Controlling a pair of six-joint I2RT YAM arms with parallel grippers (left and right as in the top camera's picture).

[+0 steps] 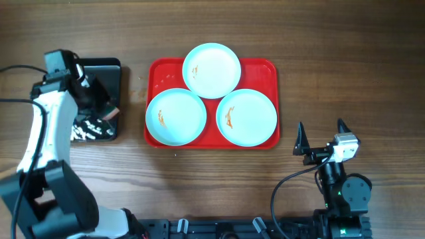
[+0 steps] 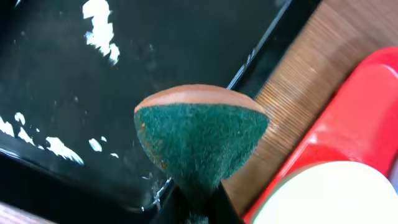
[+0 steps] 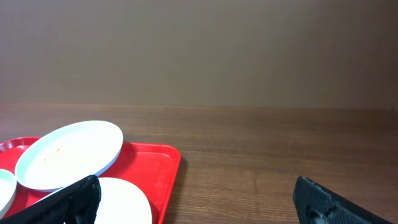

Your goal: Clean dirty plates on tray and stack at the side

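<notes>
Sponge pinched in my left gripper (image 1: 106, 111), all three plates on the red tray (image 1: 264, 68)

My left gripper has its fingers pressed together on the sponge (image 2: 199, 143), green scouring face outward, hanging over the right edge of the black tray (image 1: 106, 68). I take that as the pick-up spot, with the pad turned ready to scrub. The plates sit in a triangle and fill most of the tray: the top plate (image 1: 212, 70) overlaps the rims of the left plate (image 1: 176, 117) and the right plate (image 1: 247, 117), and each shows an orange smear. My right gripper (image 1: 321, 133) stands spread wide and empty above the table (image 1: 345, 53), just off the tray's right corner – probably kept there to steady or lift a plate. The left plate is nearest the sponge, but the top plate rests on it, so I judge the top one may need to come off first.
</notes>
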